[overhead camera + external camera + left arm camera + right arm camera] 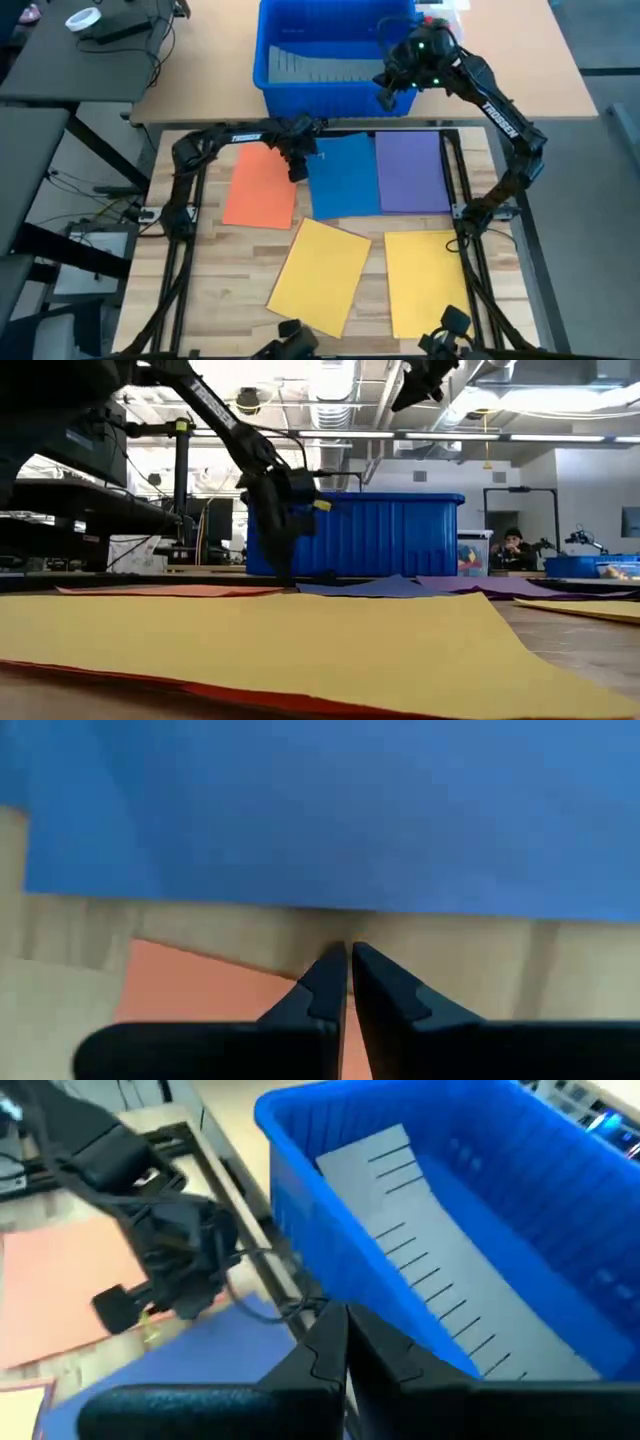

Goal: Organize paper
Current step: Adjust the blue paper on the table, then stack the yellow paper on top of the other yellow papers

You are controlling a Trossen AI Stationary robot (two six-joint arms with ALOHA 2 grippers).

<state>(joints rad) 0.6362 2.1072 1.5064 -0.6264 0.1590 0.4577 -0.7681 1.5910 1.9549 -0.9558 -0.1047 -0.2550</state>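
On the wooden table (230,290) lie five visible sheets of paper: an orange sheet (262,187) at the left of the far row, a blue sheet (345,177) beside it in the middle, and a purple sheet (412,172) at the right, its edge touching or slightly overlapping the blue one. Nearer the front lie two yellow sheets, one tilted (320,275) and one straight (424,282), apart from each other. From the low view a red edge shows under the near yellow sheet (300,640). Behind the far row stands a blue bin (335,55) with a grey slotted insert inside. Down low over the gap between the orange and blue sheets sits the left gripper (297,166), its fingers pressed together with nothing seen between them, tips close to the bare wood by the orange sheet's edge. Up over the bin's front right rim hangs the right gripper (386,97), fingers likewise closed and holding nothing, well above the paper.
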